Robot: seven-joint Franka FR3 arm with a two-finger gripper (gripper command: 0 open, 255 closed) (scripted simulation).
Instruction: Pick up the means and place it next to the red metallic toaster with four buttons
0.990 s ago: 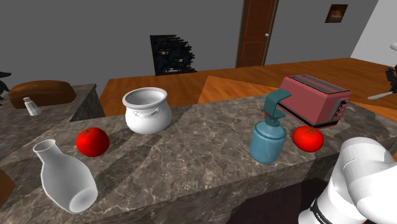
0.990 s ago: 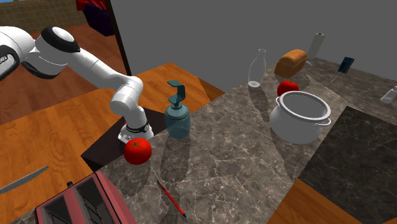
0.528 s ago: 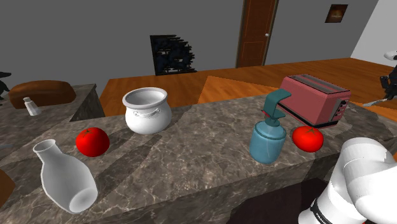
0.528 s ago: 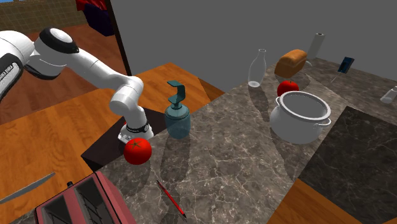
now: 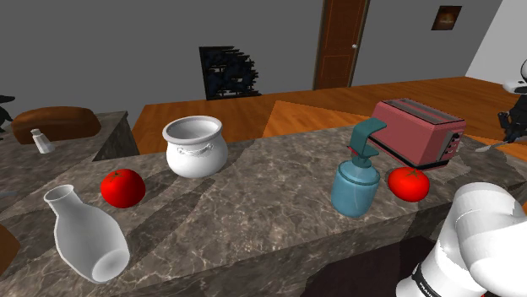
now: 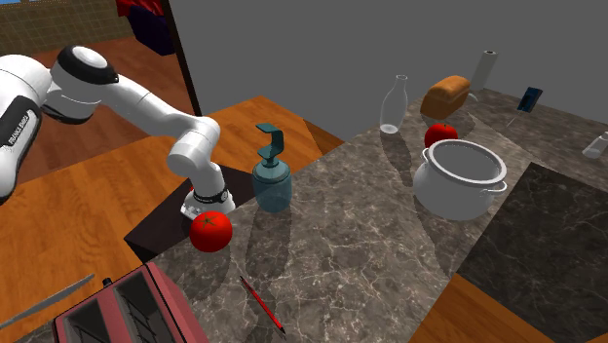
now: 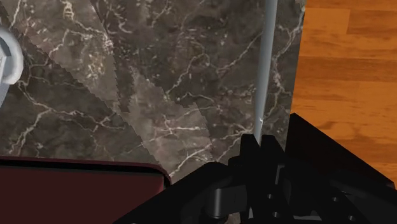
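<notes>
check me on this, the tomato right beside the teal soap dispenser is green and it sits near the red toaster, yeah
One thing is off: the tomato beside the teal soap dispenser is red, not green, as the shoulder view shows. The rest holds: it sits near the red toaster.

Nothing here can be read with certainty. Dark lettering runs along the white arm [image 6: 19,132] near the second exterior view's left edge. A shorter strip of it sits low on that arm [image 5: 429,283] at the shoulder view's lower right, possibly a maker's name, but the letters are too small to make out. The buttons on the red toaster [image 5: 420,131] are likewise too small to show any marking.
</notes>
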